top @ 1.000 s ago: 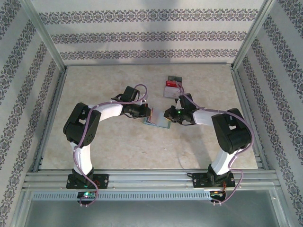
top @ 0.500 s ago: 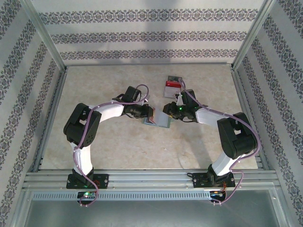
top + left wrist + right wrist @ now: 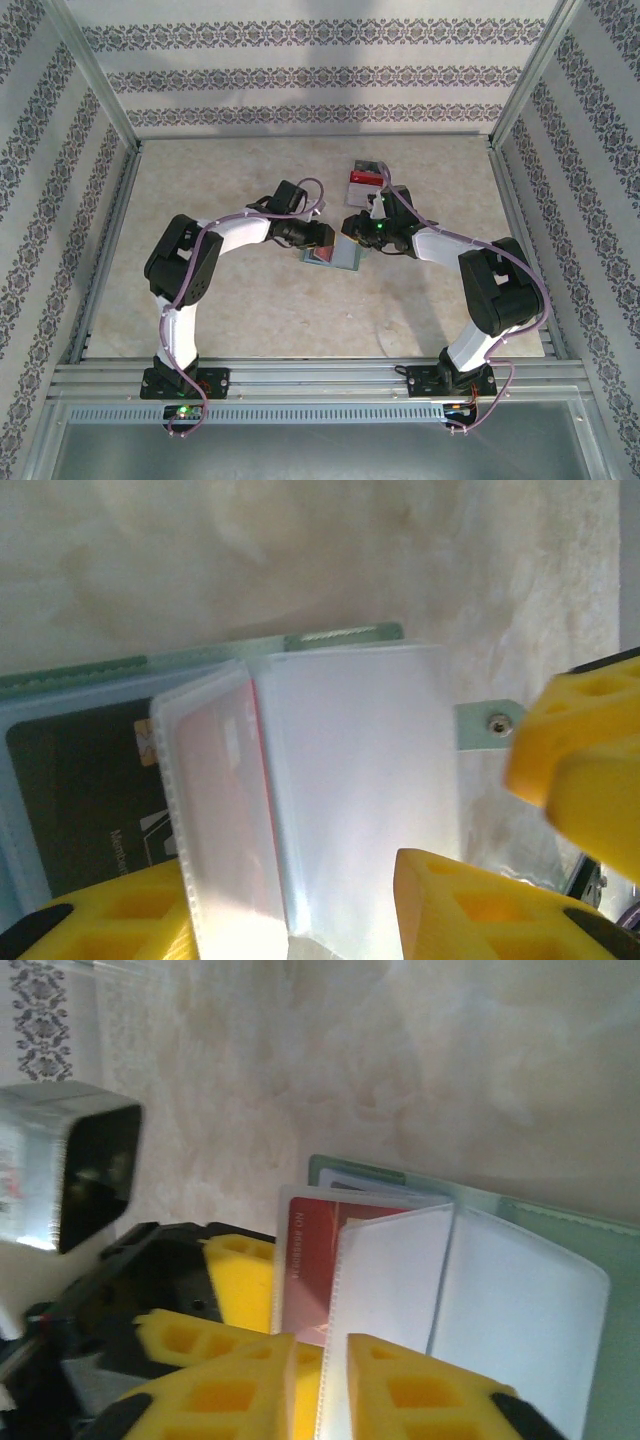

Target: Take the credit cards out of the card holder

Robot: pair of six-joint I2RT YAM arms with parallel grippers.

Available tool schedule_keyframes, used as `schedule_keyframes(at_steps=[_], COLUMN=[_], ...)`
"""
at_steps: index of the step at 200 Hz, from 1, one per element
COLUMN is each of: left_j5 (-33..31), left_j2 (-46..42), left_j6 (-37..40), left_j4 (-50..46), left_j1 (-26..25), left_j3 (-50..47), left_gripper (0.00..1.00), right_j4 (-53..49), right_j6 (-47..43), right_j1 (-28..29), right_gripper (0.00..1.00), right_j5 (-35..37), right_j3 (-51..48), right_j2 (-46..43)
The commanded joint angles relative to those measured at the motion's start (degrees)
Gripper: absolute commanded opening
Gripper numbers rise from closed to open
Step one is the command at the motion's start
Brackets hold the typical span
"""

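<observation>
The card holder lies open near the middle of the counter. Its long axis runs left to right between the two arms, with the grey-green cover down and the clear sleeves fanned upward. The fingers of the left pincer stand well apart, with the fanned sleeves between them. The fingers of the right pincer are almost together and closing on one thin clear sleeve leaf in the narrow gap. A red card sits inside a sleeve, and a dark card sits in a panel pocket. A stack of loose cards lies on the counter just beyond the holder, apart from it.
</observation>
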Motion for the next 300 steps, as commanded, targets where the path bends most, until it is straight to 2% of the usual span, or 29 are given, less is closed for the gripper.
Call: schedule_keyframes(at_steps=[1, 32, 67, 149, 179, 231, 248, 300], left_j5=[-0.5, -0.3, -0.3, -2.5, -2.8, -4.3, -3.3, 5.2], left_j2=[0.9, 1.1, 1.1, -1.3, -3.6, -10.1, -11.5, -8.5], left_j6=[1.6, 1.6, 1.7, 2.5, 1.6, 3.2, 3.5, 1.1], left_j4=[-2.6, -2.4, -2.4, -3.4, -1.9, -4.4, -4.5, 0.9], left_j1=[-0.7, -0.9, -1.0, -0.7, 0.7, 5.2, 6.0, 5.0], left_j3=[1.3, 1.2, 1.1, 0.3, -1.8, -5.0, -5.7, -4.8], left_gripper=[0.45, 0.46, 0.46, 0.48, 0.5, 0.52, 0.48, 0.24], right_j4=[2.5, 3.1, 2.7, -8.1, -13.0, -14.5, -14.4, -14.5], right_j6=[1.7, 2.6, 2.9, -2.3, -5.7, -7.5, -8.0, -8.9], right_j1=[1.1, 2.0, 2.4, 1.2, 0.9, 0.2, -0.1, -0.8], right_gripper=[0.15, 0.1, 0.1, 0.09, 0.09, 0.1, 0.1, 0.1], right_j5=[-1.8, -1.5, -0.8, 5.8, 8.3, 10.3, 9.9, 9.2], right_j3=[2.0, 3.3, 4.3, 2.4, 2.5, 1.0, 0.8, 0.9], right_j2=[1.3, 3.4, 5.0, 2.8, 1.5, 1.5, 1.9, 2.9])
